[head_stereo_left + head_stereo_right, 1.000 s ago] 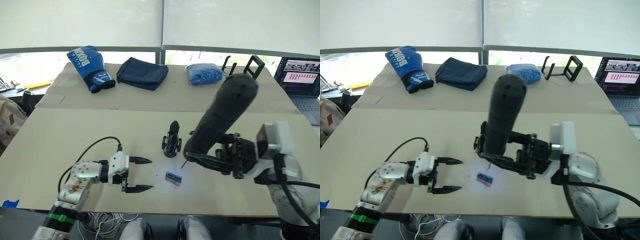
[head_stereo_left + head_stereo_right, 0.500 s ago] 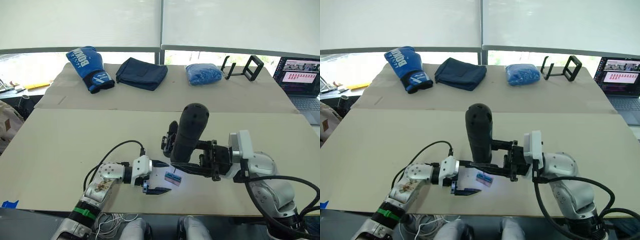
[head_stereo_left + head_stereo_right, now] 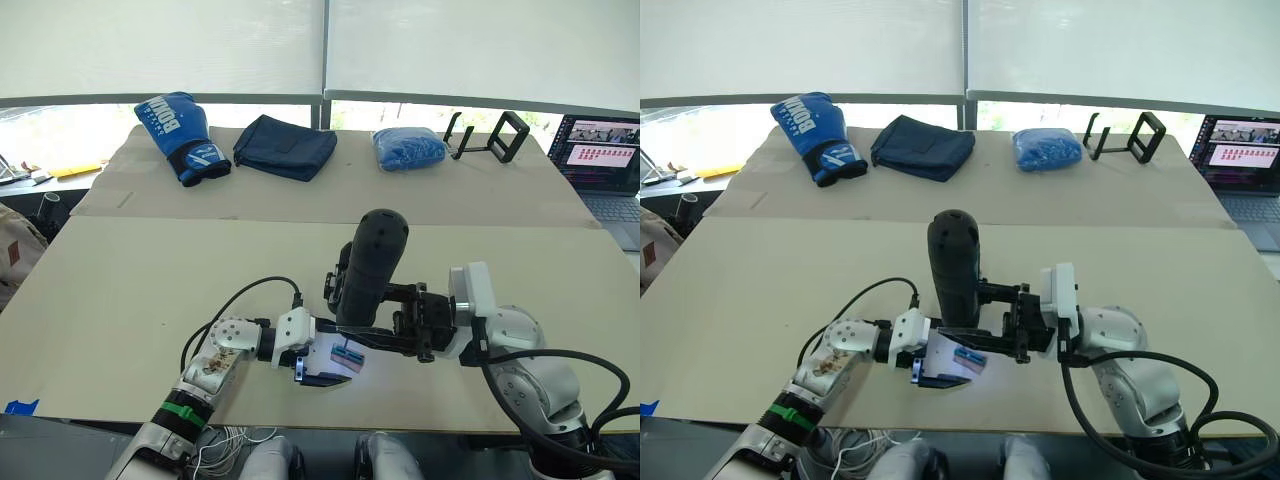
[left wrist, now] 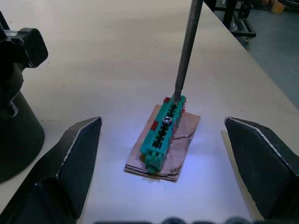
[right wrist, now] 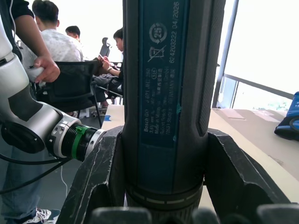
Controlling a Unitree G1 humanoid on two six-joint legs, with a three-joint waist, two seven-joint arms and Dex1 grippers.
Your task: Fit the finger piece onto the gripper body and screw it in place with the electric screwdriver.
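The right gripper [image 3: 425, 330] has its jaws clamped round the screwdriver [image 3: 368, 268], which stands nearly upright over the bench [image 3: 120, 290]. In the right wrist view the tool's blue label [image 5: 161, 70] fills the space between the jaws; it reads "Bosch GO" along its length, with "04/2026" and a string of digits beside a crossed-out bin mark. The thin metal bit [image 4: 186, 49] comes down onto the far end of a small green block [image 4: 162, 131], which lies on a scrap of brown paper [image 4: 180, 142] midway between the left gripper [image 4: 163, 154] jaws; a screw head [image 4: 167, 120] sits in the block's top. Those jaws stand wide open, one on each side of the block and well clear of it. A bluish light falls on the bench around the block. The gripper body [image 3: 338, 282] stands just beyond the left jaws, partly hidden behind the screwdriver. Far beyond both grippers lie a blue boxing glove [image 3: 178, 133] with white lettering, a dark folded cloth [image 3: 285, 146], and a blue bundle [image 3: 408, 148].
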